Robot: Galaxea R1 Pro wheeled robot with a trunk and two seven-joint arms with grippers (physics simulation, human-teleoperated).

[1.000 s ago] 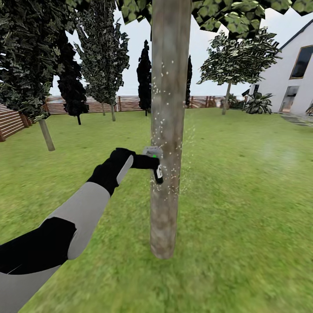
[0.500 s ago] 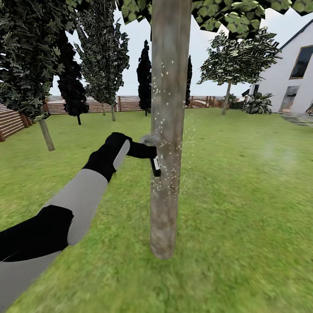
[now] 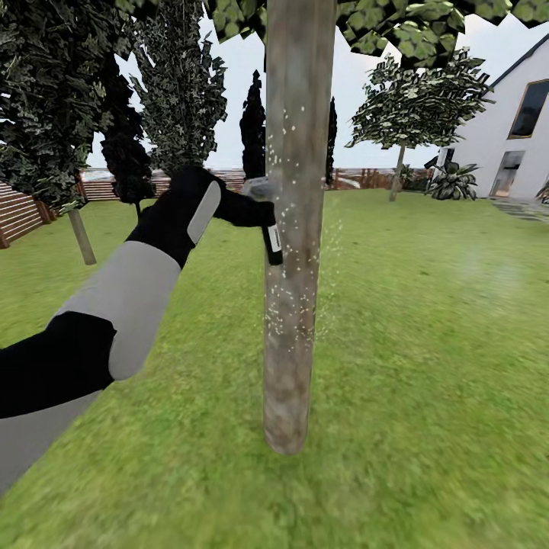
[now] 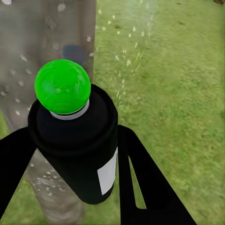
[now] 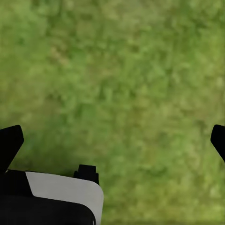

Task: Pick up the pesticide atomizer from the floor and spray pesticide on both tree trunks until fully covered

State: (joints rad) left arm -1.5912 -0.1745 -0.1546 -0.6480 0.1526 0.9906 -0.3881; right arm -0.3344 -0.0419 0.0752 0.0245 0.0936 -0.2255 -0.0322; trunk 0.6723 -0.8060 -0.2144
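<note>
A thick grey-brown tree trunk (image 3: 293,229) stands just in front of me, flecked with white spray droplets. My left gripper (image 3: 263,204) is shut on the pesticide atomizer (image 3: 273,244), a small black bottle with a white label, held against the trunk's left side at about mid-height. In the left wrist view the atomizer (image 4: 77,154) sits between the black fingers (image 4: 150,187), its round top (image 4: 62,86) shows green, and the trunk (image 4: 42,37) is right behind it. The second tree (image 3: 415,99) stands far off at the right. My right gripper (image 5: 112,140) is open over grass.
Lawn (image 3: 427,343) spreads all around the trunk. A slatted wooden fence (image 3: 30,206) runs along the back and left. Dark cone-shaped trees (image 3: 255,130) stand behind, a white house (image 3: 511,130) and a palm-like plant (image 3: 451,181) at the right, a thin leaning trunk (image 3: 81,236) at the left.
My left arm has lifted the atomizer up along the trunk, from about waist height to higher on the bark. The view itself has not shifted.
</note>
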